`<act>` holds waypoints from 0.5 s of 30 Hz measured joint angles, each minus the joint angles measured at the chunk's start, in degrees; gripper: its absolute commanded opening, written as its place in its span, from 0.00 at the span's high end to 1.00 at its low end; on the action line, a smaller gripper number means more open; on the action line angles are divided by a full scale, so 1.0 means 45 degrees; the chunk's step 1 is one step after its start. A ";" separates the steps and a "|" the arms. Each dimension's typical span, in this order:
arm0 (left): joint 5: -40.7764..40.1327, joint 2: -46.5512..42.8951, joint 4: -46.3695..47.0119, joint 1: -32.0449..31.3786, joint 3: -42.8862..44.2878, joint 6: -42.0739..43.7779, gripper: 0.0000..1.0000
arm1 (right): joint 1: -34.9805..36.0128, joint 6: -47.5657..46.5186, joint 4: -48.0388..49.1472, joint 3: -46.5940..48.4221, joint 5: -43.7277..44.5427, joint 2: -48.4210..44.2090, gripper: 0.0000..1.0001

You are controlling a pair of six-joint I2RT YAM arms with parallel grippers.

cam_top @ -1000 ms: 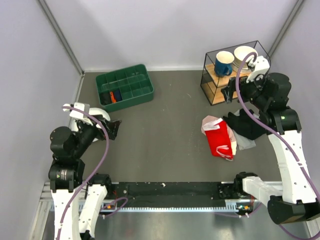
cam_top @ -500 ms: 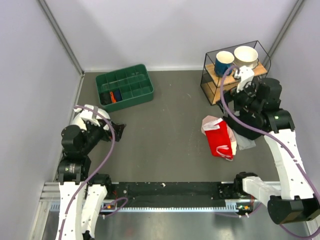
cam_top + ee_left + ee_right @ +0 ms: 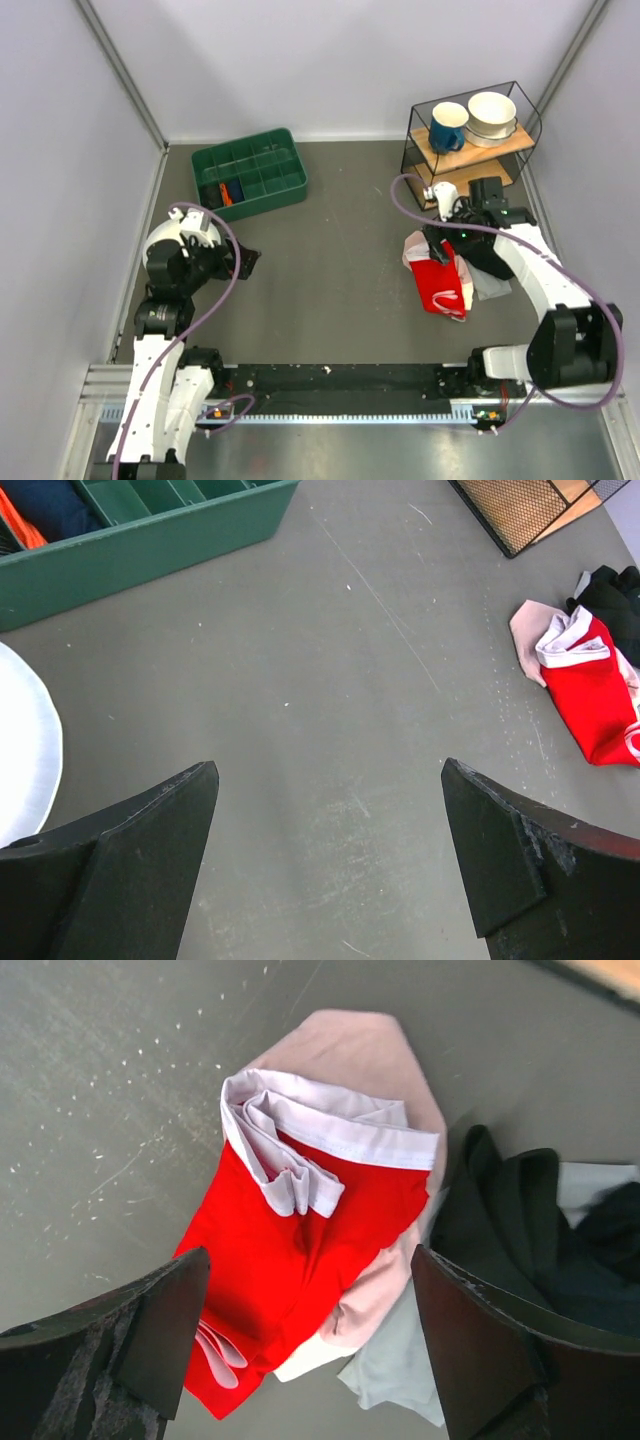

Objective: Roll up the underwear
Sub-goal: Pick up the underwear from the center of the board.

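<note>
The red underwear (image 3: 438, 282) with white waistband lies crumpled on the table at the right, on top of a pink-and-beige cloth (image 3: 414, 247). In the right wrist view the underwear (image 3: 290, 1260) sits straight below the open jaws. It also shows in the left wrist view (image 3: 593, 692) at the far right. My right gripper (image 3: 441, 249) hovers open over the underwear's waistband end, holding nothing. My left gripper (image 3: 243, 264) is open and empty, well above bare table at the left, far from the underwear.
A black garment (image 3: 486, 250) and a pale grey cloth (image 3: 490, 287) lie just right of the underwear. A green divided bin (image 3: 250, 175) stands at the back left. A wire rack (image 3: 470, 150) with a blue mug and white bowls stands at the back right.
My right arm has swung down and left from beside the rack until its gripper is over the underwear. My left gripper has moved a little right and nearer. The clothes have not moved.
</note>
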 measured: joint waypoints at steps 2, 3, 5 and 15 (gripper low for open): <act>0.0141 0.0330 0.0209 0.0000 0.0000 -0.0068 0.01 | 0.0107 -0.0112 0.0000 0.0029 0.0015 0.0729 0.24; 0.0180 0.0457 0.0262 0.0000 0.0000 -0.0097 0.01 | 0.0175 -0.0136 -0.0005 0.0049 0.0053 0.1093 0.26; 0.0219 0.0597 0.0272 0.0000 -0.0005 -0.0141 0.01 | 0.0364 -0.0204 -0.0107 0.0267 0.0136 0.1855 0.31; 0.0233 0.0457 0.0393 0.0000 -0.0005 -0.0146 0.01 | 0.1175 -0.0316 -0.0204 0.0879 0.0272 0.3337 0.63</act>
